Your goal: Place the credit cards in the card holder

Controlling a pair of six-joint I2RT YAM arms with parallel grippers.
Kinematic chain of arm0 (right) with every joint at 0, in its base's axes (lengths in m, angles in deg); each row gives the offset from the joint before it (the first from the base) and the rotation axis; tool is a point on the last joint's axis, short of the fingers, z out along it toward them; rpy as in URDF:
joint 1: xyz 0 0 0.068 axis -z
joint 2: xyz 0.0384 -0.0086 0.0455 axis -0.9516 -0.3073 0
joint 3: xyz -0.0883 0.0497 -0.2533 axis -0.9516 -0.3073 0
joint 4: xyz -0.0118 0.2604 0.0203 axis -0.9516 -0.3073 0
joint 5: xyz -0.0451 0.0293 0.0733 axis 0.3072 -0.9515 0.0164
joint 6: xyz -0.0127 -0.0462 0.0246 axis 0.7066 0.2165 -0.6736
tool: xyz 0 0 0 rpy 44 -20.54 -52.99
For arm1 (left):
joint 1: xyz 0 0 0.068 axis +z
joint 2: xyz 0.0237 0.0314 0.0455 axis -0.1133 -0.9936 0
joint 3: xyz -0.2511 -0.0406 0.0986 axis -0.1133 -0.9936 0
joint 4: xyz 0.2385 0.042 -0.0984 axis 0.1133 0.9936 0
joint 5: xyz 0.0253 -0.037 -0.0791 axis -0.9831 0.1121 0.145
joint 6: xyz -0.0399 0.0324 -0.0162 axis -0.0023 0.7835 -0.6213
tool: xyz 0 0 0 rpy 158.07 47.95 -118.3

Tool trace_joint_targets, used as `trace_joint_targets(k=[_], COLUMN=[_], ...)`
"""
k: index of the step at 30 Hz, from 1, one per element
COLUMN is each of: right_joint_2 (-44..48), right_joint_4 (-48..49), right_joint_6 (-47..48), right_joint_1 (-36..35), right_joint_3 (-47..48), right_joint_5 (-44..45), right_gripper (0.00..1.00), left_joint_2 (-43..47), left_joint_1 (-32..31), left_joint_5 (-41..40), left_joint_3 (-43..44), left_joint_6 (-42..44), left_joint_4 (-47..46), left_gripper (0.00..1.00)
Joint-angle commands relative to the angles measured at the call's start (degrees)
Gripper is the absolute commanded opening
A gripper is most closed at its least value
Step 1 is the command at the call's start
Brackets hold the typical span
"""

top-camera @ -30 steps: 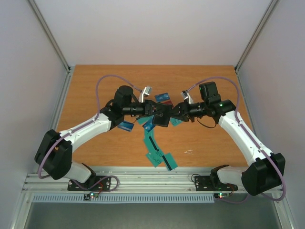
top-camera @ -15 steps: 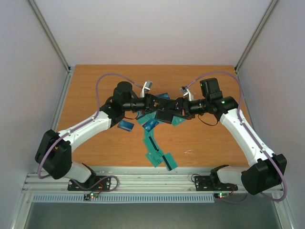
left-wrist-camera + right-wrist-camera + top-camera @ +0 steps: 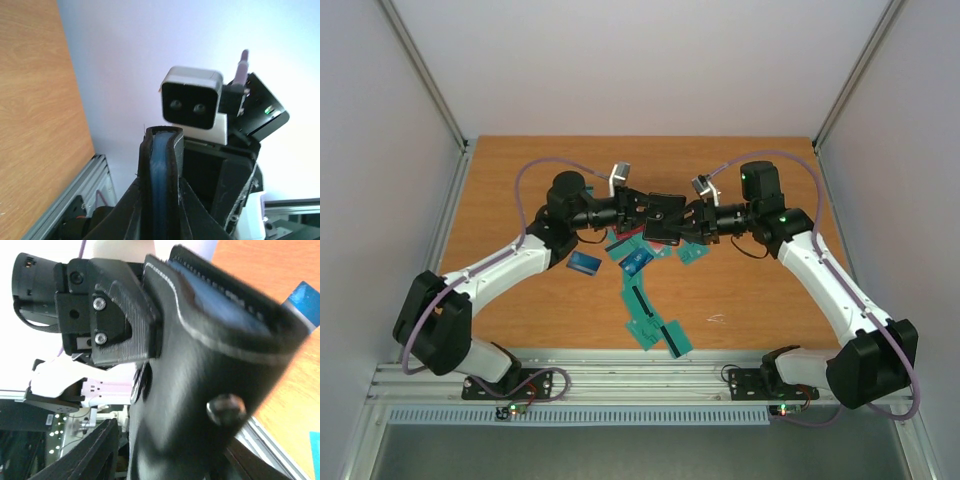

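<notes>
Black and folded, the small wallet-like card holder (image 3: 665, 215) hangs pinched in the left jaws, lifted above the orange-brown wooden table (image 3: 520, 180). The left gripper (image 3: 638, 212) is clamped nearly closed on the holder's left edge. Seen from the left wrist, the case stands edge-on between the fingers, a blue lining showing down its slot. The right gripper (image 3: 692, 220) is closing on the opposite side. Its own camera is almost filled by the black case, and the ribbed pad of the left arm's finger (image 3: 125, 325) can be seen pressed against the far edge.

The step in hand looks to me like readying the holder, with the two arms steadying or prising it so its mouth faces a usable way. I see no card in either jaw. Next, I'd guess, one arm must keep the case open while the other lets go and fetches a card.

Below and nearer the bases, the thin plastic credit cards (image 3: 650, 318) lie scattered on the table, mostly teal, with a blue card (image 3: 584, 263) just under the left forearm.
</notes>
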Motion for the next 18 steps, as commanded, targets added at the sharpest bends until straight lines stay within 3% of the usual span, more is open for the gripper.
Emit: trace_joint_targets(k=[1,6,12,14,18], right_joint_2=[1.45,0.71,-0.16,-0.34,-1.33], right_joint_4=[10.45,12.96,11.97,9.15,-3.79], right_joint_6=[-7.55,-9.4,-8.63,-6.74,1.3], right_joint_1=[-0.28,-0.28,-0.28,-0.28,-0.54], right_joint_3=[-1.85,-1.86,-0.98,-0.15,4.0], right_joint_5=[-4.65,-4.62,-4.02,-3.24,1.1], right_gripper=[0.44,0.27,0.13,0.07,0.01], left_joint_2=[0.94,0.91,1.27,1.77,4.07], left_joint_1=[1.77,2.01,2.03,2.05,2.07], left_joint_5=[-0.23,0.13,0.18,0.26,-1.39], left_joint_3=[-2.28,-2.3,-2.11,-1.56,1.93], left_joint_6=[-9.9,-10.27,-9.96,-8.54,1.86], left_joint_4=[-14.9,-14.47,-12.92,-9.69,6.33], left_gripper=[0.08,0.08,0.1,0.16,0.42])
